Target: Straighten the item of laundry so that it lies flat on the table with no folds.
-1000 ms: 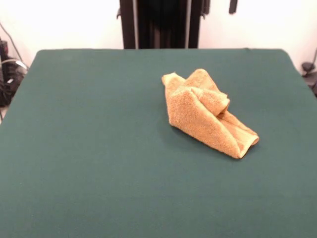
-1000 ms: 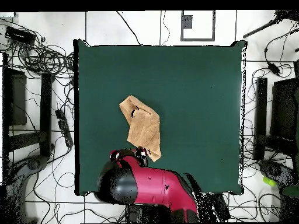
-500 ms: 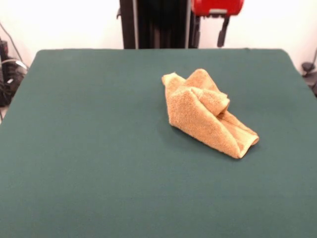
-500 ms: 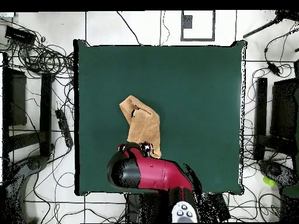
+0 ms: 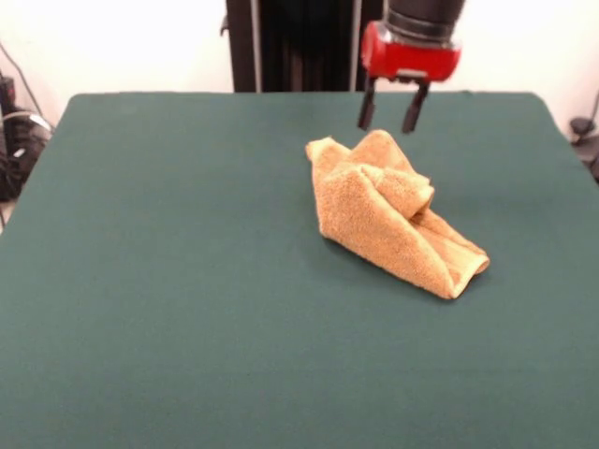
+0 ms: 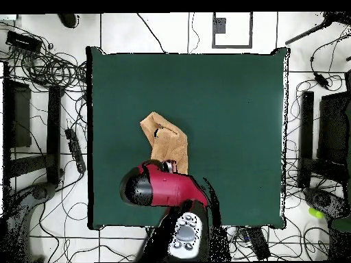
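The orange-tan towel (image 5: 388, 213) lies crumpled and folded over itself in a wedge-shaped heap right of the middle of the dark green table (image 5: 168, 281). My gripper (image 5: 388, 120) hangs open just above the towel's far end, its two black fingers (image 5: 366, 110) apart and empty. In the overhead view the towel (image 6: 164, 142) shows above the red arm (image 6: 168, 190), which covers its near end and hides the gripper.
The black pedestal (image 5: 299, 42) stands behind the table's far edge. Cables and black equipment (image 6: 48, 103) lie on the floor around the table.
My gripper has come down from the top edge to just above the towel's far end. The arm has lowered toward the table. The towel has not moved.
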Available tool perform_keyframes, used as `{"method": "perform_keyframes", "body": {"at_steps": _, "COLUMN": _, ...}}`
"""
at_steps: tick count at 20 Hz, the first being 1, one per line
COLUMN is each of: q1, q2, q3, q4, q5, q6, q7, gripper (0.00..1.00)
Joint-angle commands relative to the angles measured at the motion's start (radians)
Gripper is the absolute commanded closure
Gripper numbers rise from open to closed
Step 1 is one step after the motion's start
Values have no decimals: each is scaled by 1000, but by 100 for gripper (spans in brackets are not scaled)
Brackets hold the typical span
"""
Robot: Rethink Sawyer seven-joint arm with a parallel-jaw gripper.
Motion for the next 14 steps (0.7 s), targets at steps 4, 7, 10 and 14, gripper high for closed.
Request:
{"method": "perform_keyframes", "body": {"at_steps": 4, "q1": 279, "q2": 320, "q3": -277, "q4": -470, "q5": 194, "q6": 319, "q7": 429, "gripper": 0}}
{"method": "perform_keyframes", "body": {"at_steps": 7, "q1": 325, "q2": 410, "q3": -373, "q4": -604, "q5": 229, "q6": 430, "q7": 493, "gripper": 0}}
{"method": "perform_keyframes", "body": {"at_steps": 10, "q1": 325, "q2": 467, "q3": -408, "q4": -711, "q5": 244, "q6": 519, "q7": 526, "gripper": 0}}
{"method": "perform_keyframes", "body": {"at_steps": 14, "q1": 305, "q2": 537, "q3": -430, "q4": -837, "q5": 232, "q6": 606, "q7": 530, "gripper": 0}}
